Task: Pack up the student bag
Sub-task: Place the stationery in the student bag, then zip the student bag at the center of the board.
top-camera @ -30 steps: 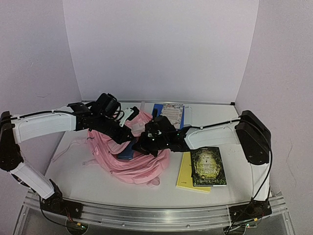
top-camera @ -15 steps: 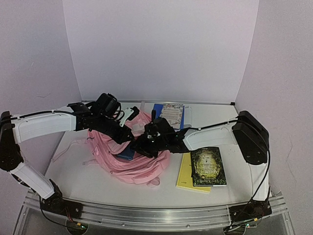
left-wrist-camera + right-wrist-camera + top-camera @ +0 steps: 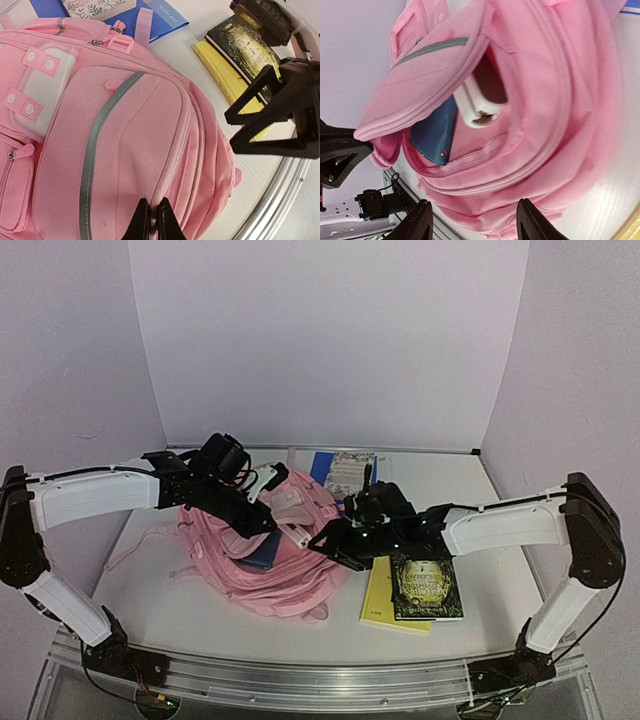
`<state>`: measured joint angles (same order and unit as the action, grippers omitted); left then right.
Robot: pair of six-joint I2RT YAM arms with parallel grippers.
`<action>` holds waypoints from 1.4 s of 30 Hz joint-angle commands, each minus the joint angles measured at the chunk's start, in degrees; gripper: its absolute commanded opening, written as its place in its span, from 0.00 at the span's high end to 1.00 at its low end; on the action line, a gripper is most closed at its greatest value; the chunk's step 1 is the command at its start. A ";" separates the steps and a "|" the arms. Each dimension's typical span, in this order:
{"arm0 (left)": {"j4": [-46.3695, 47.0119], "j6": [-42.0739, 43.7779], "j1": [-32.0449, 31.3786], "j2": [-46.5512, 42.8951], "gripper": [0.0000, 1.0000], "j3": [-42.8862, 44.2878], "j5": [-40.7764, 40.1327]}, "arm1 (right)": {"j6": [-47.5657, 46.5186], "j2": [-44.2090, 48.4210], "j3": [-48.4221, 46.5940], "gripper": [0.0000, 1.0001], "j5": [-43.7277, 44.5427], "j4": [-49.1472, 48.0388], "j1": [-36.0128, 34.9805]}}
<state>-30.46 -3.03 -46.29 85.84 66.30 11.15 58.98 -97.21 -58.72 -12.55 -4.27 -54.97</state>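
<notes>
One bag (image 3: 125, 130) flap edge pinched by left hand (image 3: 151, 210), right hand (image 3: 475, 202) spread alongside

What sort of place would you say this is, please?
Probably a lab robot booth, not a classroom: plain pale walls enclose the table, the left arm and right arm stand on a metal rail, and the bag and books look like staged props.

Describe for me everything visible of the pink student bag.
The student bag is soft pink fabric, lying front-up on the table. It has zipped pockets, a grey stripe, pale patches with pink studs, and straps trailing left. The left tool pinches its front panel, lifting the mouth open; a blue flat item and a white object show inside. The open right tool hovers beside it.
</notes>
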 commanded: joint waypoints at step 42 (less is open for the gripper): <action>7.78 -29.50 2.02 -21.70 0.20 -24.08 -10.48 | -7.82 -10.70 -8.89 0.40 9.44 2.45 0.70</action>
<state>-23.96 -32.16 -45.06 66.08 43.49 2.17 50.63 -105.07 -64.75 -5.50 0.44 -54.33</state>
